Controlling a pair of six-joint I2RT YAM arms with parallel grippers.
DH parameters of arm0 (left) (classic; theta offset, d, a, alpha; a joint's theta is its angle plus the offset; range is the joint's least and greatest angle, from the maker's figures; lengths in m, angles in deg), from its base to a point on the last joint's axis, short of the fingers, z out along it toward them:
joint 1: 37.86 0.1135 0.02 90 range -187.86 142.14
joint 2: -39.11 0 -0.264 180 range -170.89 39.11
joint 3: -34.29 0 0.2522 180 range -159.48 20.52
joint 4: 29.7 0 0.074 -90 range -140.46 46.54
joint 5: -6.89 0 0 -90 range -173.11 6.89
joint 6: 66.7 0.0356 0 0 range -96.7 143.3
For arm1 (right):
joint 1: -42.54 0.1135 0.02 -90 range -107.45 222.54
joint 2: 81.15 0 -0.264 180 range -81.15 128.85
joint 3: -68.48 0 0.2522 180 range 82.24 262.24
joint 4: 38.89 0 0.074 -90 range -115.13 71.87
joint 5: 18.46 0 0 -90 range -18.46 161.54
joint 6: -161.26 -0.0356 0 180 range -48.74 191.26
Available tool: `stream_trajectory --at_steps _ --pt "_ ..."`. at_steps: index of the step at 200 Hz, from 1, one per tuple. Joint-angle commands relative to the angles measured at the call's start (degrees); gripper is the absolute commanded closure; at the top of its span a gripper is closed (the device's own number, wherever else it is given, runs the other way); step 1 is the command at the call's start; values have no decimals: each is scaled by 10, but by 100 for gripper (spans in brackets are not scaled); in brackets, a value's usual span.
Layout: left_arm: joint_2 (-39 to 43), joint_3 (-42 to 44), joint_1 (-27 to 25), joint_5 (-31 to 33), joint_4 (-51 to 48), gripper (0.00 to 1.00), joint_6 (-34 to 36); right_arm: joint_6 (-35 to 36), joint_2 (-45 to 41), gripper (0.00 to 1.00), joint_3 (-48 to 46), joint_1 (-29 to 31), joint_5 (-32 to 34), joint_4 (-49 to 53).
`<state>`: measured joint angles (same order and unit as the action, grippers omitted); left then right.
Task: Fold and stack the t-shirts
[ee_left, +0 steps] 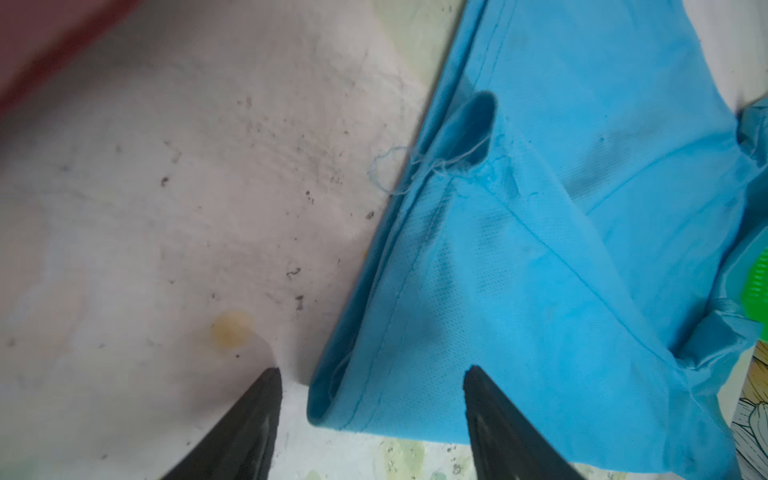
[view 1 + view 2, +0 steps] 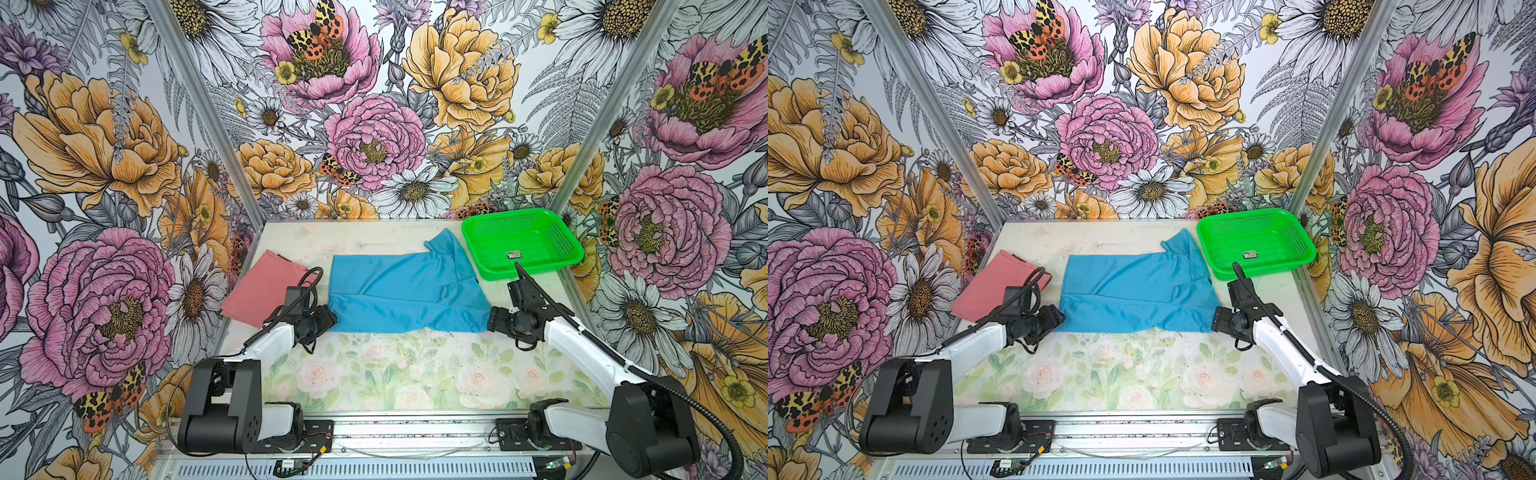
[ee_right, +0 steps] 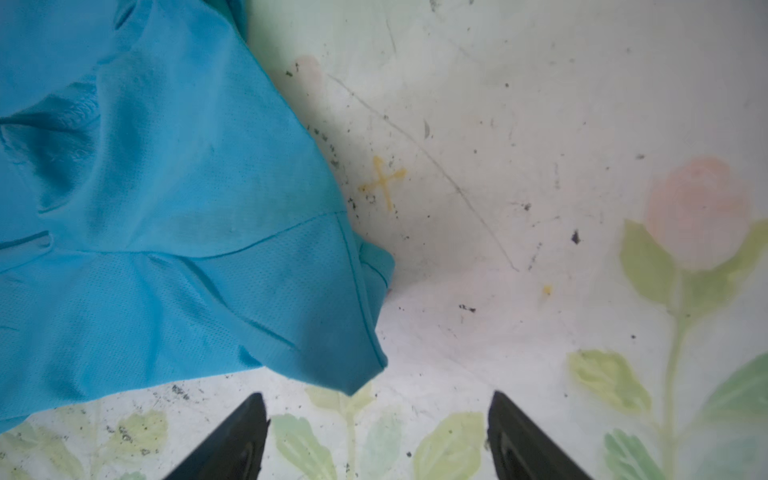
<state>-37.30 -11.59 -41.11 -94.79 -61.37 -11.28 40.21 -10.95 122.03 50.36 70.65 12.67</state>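
The sky blue t-shirt (image 2: 399, 291) (image 2: 1133, 291) lies partly folded across the middle of the table, one sleeve pointing toward the back. The salmon pink t-shirt (image 2: 259, 291) (image 2: 990, 286) lies folded at the left. My left gripper (image 2: 330, 318) (image 2: 1059, 318) stands open at the blue shirt's near left corner. In the left wrist view that hemmed corner (image 1: 374, 399) lies between the spread fingers of the left gripper (image 1: 372, 370). My right gripper (image 2: 492, 320) (image 2: 1217, 320) is open at the near right corner. The cloth tip (image 3: 353, 374) lies just ahead of the empty right gripper (image 3: 377, 394).
A green mesh basket (image 2: 521, 243) (image 2: 1254, 245) stands at the back right, close to the blue shirt's sleeve. Flower-printed walls close in the table on three sides. The near half of the table shows a faded rose print (image 2: 415, 374).
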Motion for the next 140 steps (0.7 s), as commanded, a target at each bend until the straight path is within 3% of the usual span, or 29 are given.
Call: stream_trajectory --at_steps 1,19,53,62,75,96,140 --pt "-13 2 -7 -15 38 33 -6 -5 24 20 -8 -14 -36 -63" --pt "-15 -1 -11 -4 38 37 -9 -5 50 25 -8 -19 -57 -97" --pt "-37 -13 -24 16 32 55 -10 -5 97 52 7 -19 -76 -122" --pt "-43 -18 -27 19 31 67 -9 -4 102 63 9 -19 -76 -121" --pt "-49 -24 -30 21 24 100 -9 -3 100 78 9 -20 -70 -121" --pt "-22 -24 -32 47 0 100 -14 -9 76 100 0 -19 -61 -113" --pt "134 -7 -22 162 -97 100 -22 -16 8 100 -15 -19 15 -58"
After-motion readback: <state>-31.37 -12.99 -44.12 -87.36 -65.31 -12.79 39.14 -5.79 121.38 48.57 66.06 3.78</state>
